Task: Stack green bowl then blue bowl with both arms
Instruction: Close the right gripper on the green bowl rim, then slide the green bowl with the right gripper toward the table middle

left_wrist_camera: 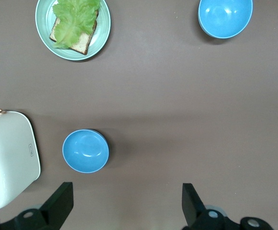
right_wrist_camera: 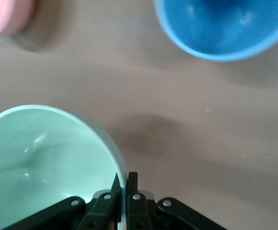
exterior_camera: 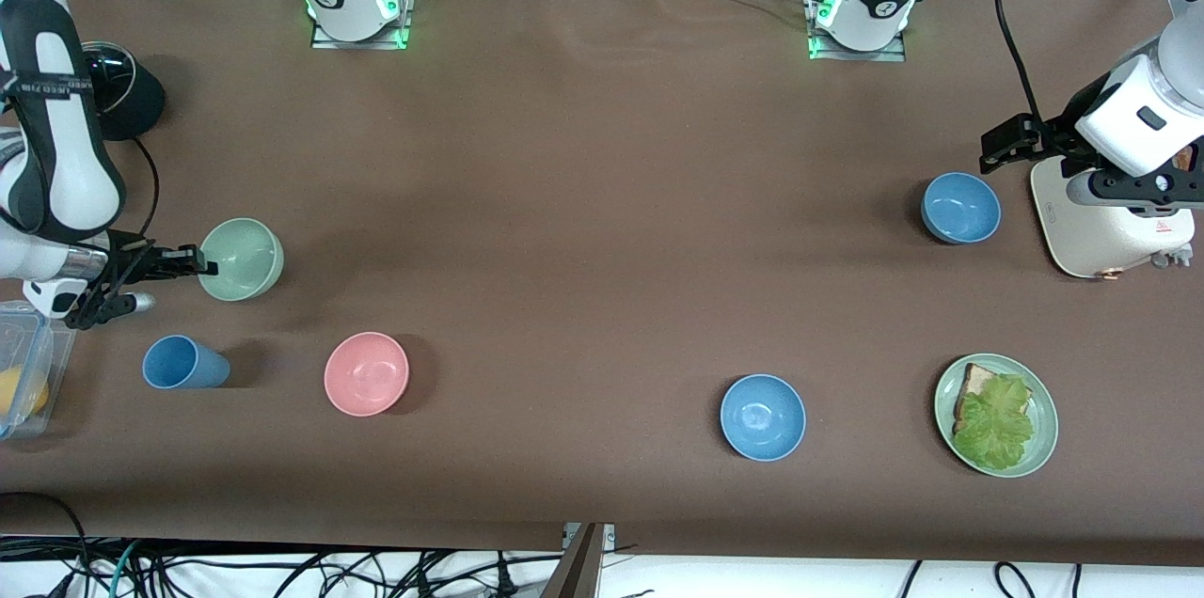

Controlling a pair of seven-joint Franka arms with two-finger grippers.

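The pale green bowl sits toward the right arm's end of the table. My right gripper is shut on its rim, one finger inside and one outside; the right wrist view shows the bowl pinched in the gripper. One blue bowl stands beside the toaster, and a second blue bowl lies nearer the front camera. My left gripper hangs open and empty over the table next to the first blue bowl, its fingers wide apart.
A pink bowl and a blue cup stand nearer the camera than the green bowl. A green plate with toast and lettuce and a white toaster are at the left arm's end. A clear container sits at the table edge.
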